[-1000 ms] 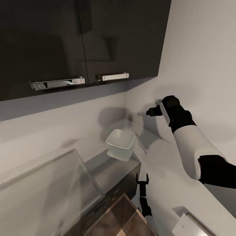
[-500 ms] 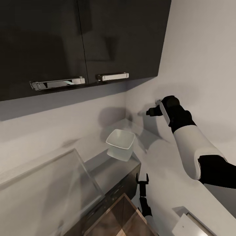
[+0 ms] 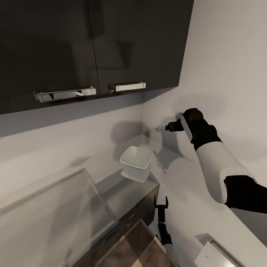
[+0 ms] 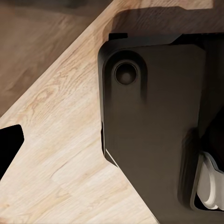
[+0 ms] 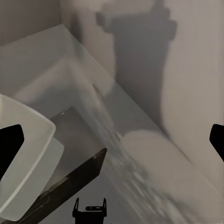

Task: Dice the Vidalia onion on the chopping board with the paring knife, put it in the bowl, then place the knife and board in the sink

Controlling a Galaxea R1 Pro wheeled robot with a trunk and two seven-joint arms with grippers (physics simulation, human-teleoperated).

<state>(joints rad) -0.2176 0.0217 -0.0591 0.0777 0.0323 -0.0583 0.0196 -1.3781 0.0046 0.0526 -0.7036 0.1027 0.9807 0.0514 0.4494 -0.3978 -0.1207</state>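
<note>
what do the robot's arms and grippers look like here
The right arm has a rounded glossy white shell between matte black joint sections, tapering to a black wrist. The right gripper's reflection is slim and black with two short prongs. The right gripper's fingertips show as plain black wedges.

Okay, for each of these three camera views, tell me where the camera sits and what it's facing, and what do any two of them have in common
Head view: on the robot's head, facing the corner under the dark wall cabinets; the raised right arm and its gripper's reflection in the countertop show.
Left wrist view: on the left arm, facing down at the wood floor and the robot's dark base.
Right wrist view: on the right arm, facing down the wall corner; a dark fingertip shows at each side edge.
Shared: head and right wrist views both show the bowl and the right gripper's reflection.
</note>
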